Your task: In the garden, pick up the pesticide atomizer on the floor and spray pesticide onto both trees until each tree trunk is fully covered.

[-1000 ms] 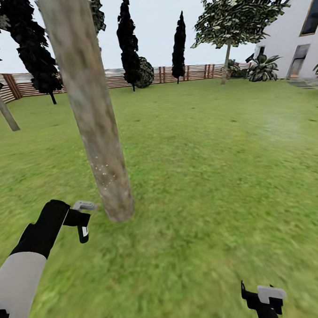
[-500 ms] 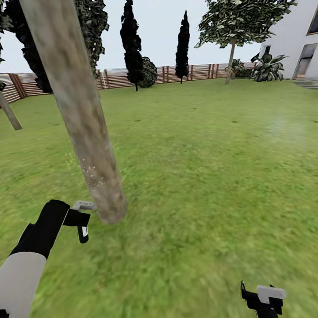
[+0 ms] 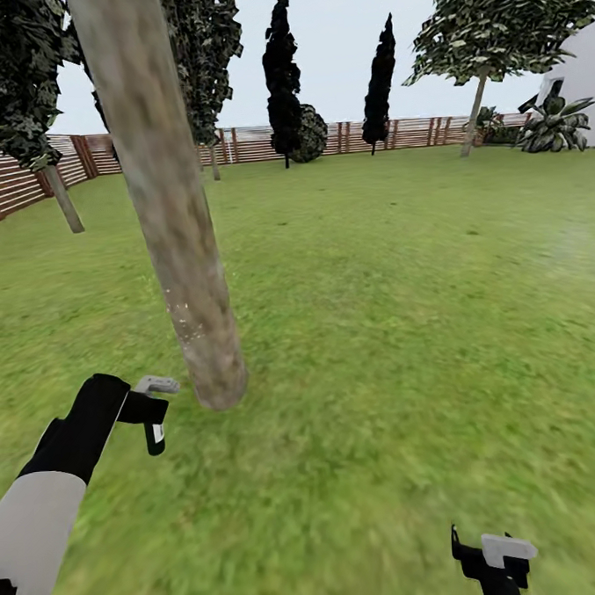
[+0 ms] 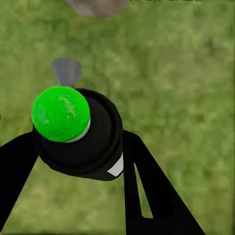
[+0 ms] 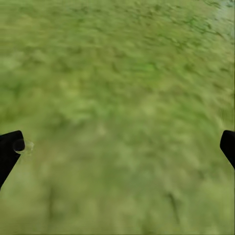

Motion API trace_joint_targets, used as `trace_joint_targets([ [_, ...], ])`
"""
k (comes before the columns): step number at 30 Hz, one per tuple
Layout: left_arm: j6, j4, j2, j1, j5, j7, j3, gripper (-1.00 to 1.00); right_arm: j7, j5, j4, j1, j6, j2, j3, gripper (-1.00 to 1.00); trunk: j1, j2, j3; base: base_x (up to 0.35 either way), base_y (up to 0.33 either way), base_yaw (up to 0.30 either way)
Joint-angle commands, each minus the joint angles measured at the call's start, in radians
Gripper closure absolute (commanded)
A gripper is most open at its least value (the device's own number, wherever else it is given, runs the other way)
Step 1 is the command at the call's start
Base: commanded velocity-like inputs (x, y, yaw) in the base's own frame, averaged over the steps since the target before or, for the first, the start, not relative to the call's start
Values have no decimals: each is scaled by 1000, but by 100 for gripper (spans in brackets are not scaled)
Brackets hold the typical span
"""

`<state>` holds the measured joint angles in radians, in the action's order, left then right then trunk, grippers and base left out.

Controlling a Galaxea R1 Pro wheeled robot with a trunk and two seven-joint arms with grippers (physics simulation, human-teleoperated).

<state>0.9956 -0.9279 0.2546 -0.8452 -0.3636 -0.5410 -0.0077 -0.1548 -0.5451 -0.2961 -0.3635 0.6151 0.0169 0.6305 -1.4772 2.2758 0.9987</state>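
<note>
Left pincer hung low over the grass, just beside the base of the near trunk and apart from it. In the left wrist view its black fingers were closed against the atomizer, green spot uppermost, a grey nozzle showing past it. The bottle was off the ground, held over lawn, with the foot of the trunk at the frame's edge.

Right pincer sat low at the near edge of the head view, over bare grass. In the right wrist view its two fingertips stood wide apart with nothing between them.

Near trunk leaned slightly, pale and mottled, with light specks on its lower part. Lawn ran open and flat to the right of it as far as the fence. Second tree stood well apart near the far right fence line, by a broad-leaved plant and a white wall. Dark cypresses and a round bush lined the far fence. Another thin trunk stood by the left fence.
</note>
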Motion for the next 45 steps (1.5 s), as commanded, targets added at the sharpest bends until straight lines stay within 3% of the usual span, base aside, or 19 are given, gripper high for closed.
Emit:
trace_joint_targets([
  [1,0,1,0,0,0,-1,0,100,0,0,0,0,0,0,0,-100,0,0,0,210,-209,117],
  [9,0,5,0,1,0,-1,-1,100,0,-1,0,0,0,0,0,-100,0,0,0,236,-192,26],
  [16,2,-13,0,13,3,3,-1,100,0,-1,0,0,0,0,0,-100,0,0,0,85,-63,245],
  [19,13,-15,1,-10,3,0,-2,100,0,-1,0,0,0,0,0,-100,0,0,0,1,-1,111],
  [21,17,-15,7,-72,4,-6,-3,100,0,-1,0,0,0,0,0,-100,0,0,0,0,0,4],
  [24,18,-15,8,-94,4,-7,-3,100,0,-1,0,0,0,0,0,-100,0,0,0,-159,0,0],
  [32,17,-16,1,-94,1,-7,-6,100,0,-1,0,0,0,0,0,-100,0,0,0,-186,-185,60],
  [45,17,-15,0,-83,2,-7,-5,100,0,-1,0,0,0,0,0,-100,0,0,0,123,-261,270],
])
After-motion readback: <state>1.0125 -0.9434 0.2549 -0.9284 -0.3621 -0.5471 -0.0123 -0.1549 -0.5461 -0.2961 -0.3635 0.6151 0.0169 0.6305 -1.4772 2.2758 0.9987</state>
